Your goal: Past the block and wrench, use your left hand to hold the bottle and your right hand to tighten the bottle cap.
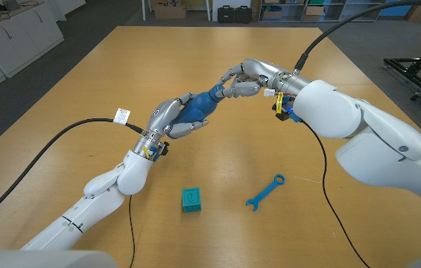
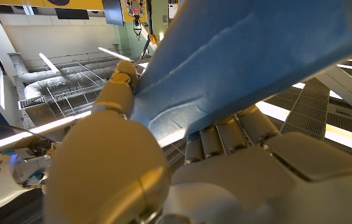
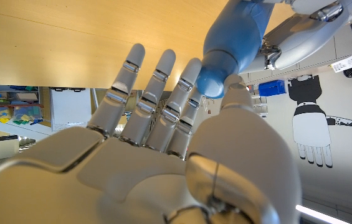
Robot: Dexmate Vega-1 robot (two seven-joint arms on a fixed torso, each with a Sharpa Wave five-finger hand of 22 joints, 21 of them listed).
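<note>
We saw the block & wrench on the desk, nearer than both hands. Left hand gripped the bottle above the desk; right hand fingers flanked the cap end.

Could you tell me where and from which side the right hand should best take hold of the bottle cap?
Grip the cap around its round end, coming along the bottle's axis from the robot's right. The left hand holds the bottle by its body, tilted, cap end pointing at the right hand, whose fingertips already flank it.
</note>
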